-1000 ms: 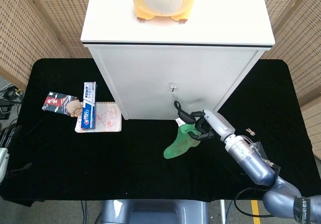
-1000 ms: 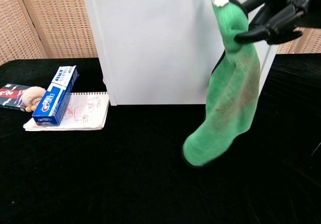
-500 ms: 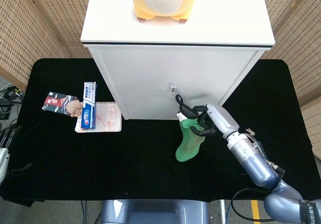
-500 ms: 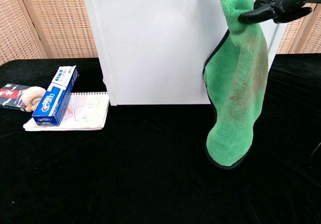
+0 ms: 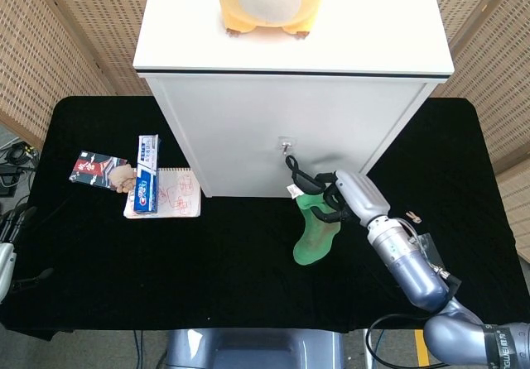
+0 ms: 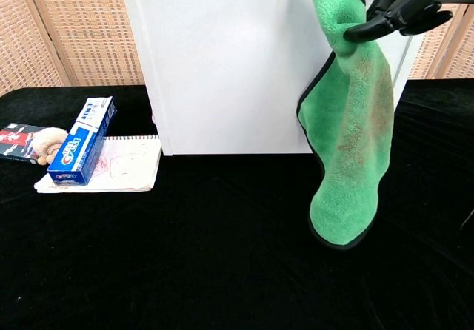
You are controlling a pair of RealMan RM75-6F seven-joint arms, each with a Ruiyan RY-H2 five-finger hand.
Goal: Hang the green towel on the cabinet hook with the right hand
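To the far left of my hand the toothpaste box (image 5: pixel 146 185) lies on a notebook (image 5: pixel 164 194), the hook (image 5: pixel 285 146) is up-left of it, and my right hand (image 5: pixel 338 199) grasps the green towel (image 5: pixel 313 230), which hangs below.

I see woven wicker screens (image 5: pixel 58 46) behind and to both sides — tan, evenly lit. A black table (image 5: pixel 99 261) fills the foreground; grey floor (image 5: pixel 12 150) shows at its left edge.
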